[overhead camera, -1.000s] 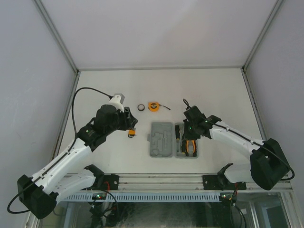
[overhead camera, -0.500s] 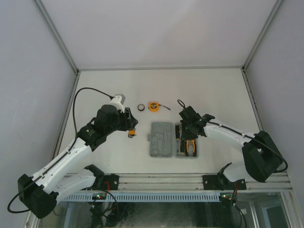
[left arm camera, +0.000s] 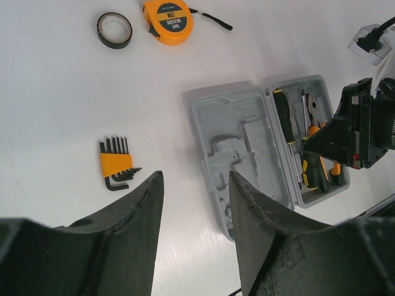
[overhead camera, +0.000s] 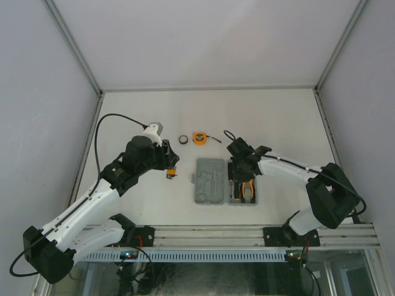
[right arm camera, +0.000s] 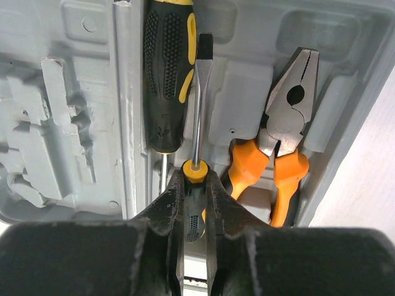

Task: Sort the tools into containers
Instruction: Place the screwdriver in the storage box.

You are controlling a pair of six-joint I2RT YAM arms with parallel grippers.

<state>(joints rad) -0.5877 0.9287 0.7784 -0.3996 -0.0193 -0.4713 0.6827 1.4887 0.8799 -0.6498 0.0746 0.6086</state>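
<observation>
Pinching screwdriver (right arm camera: 198,111) in right gripper (right arm camera: 193,185) above case (right arm camera: 74,74) to seat it; holding left gripper (left arm camera: 195,185) spread for hex keys (left arm camera: 116,163).

I'm looking down on a white table (overhead camera: 278,117), matte and evenly lit. Pale grey walls close it in on three sides: a back wall (overhead camera: 203,37), a left wall (overhead camera: 37,123) and a right wall (overhead camera: 370,92). At the back corners I see a left strut (overhead camera: 73,46) and a right strut (overhead camera: 339,46), slim metal, splaying outward as they rise. A silver rail (overhead camera: 210,233) runs along the near edge. Just below it is a pale slotted strip (overhead camera: 203,254). Under that sits a glassy panel (overhead camera: 234,277), too dim for me to read.
</observation>
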